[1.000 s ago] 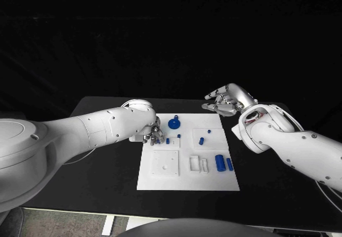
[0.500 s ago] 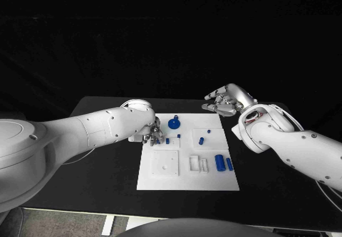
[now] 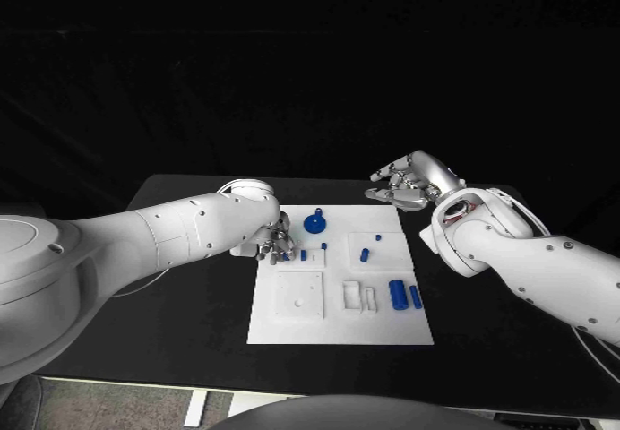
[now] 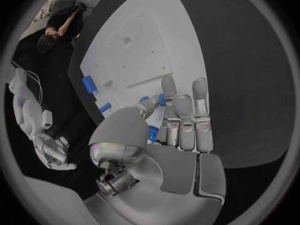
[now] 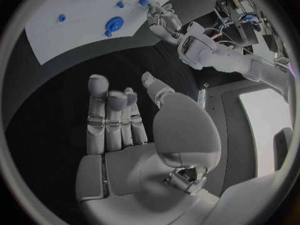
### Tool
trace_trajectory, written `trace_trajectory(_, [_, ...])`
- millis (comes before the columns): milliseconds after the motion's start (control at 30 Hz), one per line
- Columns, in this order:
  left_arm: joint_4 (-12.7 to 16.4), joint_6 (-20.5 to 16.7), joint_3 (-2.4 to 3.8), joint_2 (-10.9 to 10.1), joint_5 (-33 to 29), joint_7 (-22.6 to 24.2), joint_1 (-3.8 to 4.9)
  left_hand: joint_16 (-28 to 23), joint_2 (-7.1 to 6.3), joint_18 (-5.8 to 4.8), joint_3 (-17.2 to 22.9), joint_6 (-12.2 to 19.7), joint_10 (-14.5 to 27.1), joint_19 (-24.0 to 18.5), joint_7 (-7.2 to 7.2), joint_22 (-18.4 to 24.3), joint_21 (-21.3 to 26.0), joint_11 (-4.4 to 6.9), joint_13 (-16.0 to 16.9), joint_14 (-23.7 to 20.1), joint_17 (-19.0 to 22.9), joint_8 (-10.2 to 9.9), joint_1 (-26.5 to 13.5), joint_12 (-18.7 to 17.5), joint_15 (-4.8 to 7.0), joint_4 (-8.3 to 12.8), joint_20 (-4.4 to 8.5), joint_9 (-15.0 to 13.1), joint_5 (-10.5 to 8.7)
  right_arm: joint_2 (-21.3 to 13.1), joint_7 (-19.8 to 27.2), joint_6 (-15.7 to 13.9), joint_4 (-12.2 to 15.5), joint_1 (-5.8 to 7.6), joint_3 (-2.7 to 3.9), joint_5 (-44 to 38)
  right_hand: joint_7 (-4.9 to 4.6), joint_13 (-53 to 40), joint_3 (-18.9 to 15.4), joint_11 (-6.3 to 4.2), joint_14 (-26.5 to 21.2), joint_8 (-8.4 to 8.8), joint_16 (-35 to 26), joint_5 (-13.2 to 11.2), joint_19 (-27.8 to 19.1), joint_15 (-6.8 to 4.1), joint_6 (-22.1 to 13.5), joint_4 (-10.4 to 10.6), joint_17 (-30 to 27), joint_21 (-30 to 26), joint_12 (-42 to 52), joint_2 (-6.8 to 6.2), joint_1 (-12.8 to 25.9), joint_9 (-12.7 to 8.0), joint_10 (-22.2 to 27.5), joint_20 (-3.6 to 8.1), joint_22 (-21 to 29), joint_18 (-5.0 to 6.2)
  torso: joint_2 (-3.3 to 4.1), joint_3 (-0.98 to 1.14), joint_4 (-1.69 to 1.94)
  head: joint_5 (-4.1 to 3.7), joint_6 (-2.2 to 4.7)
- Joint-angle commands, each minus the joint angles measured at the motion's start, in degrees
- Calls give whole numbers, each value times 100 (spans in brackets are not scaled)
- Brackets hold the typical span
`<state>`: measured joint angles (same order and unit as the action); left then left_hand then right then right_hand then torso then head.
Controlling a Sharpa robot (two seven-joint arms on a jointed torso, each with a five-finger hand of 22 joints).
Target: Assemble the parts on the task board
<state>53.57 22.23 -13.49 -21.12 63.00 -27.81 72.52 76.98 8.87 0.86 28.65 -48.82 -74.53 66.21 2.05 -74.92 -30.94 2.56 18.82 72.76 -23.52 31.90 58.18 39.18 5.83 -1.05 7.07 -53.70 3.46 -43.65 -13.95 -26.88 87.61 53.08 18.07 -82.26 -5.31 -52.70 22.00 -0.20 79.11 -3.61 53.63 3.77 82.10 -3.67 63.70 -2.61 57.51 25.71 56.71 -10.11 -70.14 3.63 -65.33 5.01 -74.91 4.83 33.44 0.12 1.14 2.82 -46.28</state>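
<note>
— Fingers first: what does the left hand have?

— On my left wrist feed its fingers lie straight and close together, with the thumb folded across toward them. A small blue part sits between thumb and fingers, so I log it as pinched. From the head camera that hand is low over the left edge of the task board, beside a short blue peg.

— And the right hand?

— It hangs above the black table past the board's far right corner, well apart from every part. On its own wrist feed the fingers are extended side by side, the thumb standing off, nothing in the palm.

— Where do the other parts lie?

— A round blue knob-shaped part stands near the far edge, just beside the left hand. Two small blue pieces sit mid-board to the right. A thick blue cylinder and a thinner blue pin lie side by side near the right edge.

— Any obstruction?

— The left forearm covers the table left of the board; I cannot tell whether the fingertips touch the board.
</note>
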Motion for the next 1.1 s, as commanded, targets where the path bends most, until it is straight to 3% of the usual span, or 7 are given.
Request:
trace_trajectory(33, [31, 264, -13, 27, 103, 102, -33, 27, -13, 34, 712, -131, -36, -4, -90, -117, -25, 11, -7, 5, 5, -23, 69, 24, 10, 753, -11, -3, -32, -1, -8, 86, 7, 0, 3, -77, 10, 6, 47, 1, -25, 5, 17, 12, 3, -3, 39, 1, -5, -27, 36, 42, -8, -2, 50, -31, -246, 80, 3, 4, -2, 4, 0])
trace_trajectory(733, [-88, 252, -14, 155, 200, 6, -34, -4, -10, 13, 560, -156, -75, 30, -97, -107, 0, 19, -27, 36, 1, -114, 59, -8, 28, 673, 12, 25, -53, 5, -15, 112, 27, 0, 3, -99, 11, 11, 55, 2, -33, 5, 10, 10, -3, -2, 44, -6, -12, -41, 32, 40, -7, -2, 58, -32, -243, 80, 1, 6, -1, -24, 3])
trace_trajectory(867, [-137, 260, -14, 186, 178, -7, -34, -23, -83, 18, 524, -234, -90, 55, -101, -107, 22, 21, -34, 52, 1, -239, -16, -25, 22, 604, 4, 242, -46, 5, -17, 118, 31, 0, 3, -105, 11, 12, 55, 2, -33, 5, 9, 10, -4, -2, 43, -6, -13, -43, 31, 40, -7, -2, 59, -32, -242, 80, 1, 6, -2, -26, 1])
trace_trajectory(1100, [-206, 247, -14, 227, 135, -31, -34, -63, -270, -3, 254, -278, -102, 89, -132, -101, 77, 36, -49, 64, 7, -277, -224, -65, 32, 423, 12, 434, -52, 2, -22, 125, 37, 0, 3, -112, 8, 23, 51, 4, -38, 5, 3, 9, -8, 0, 34, -5, -18, -58, 21, 36, -2, -2, 69, -33, -239, 81, 3, 5, -2, -33, 9])
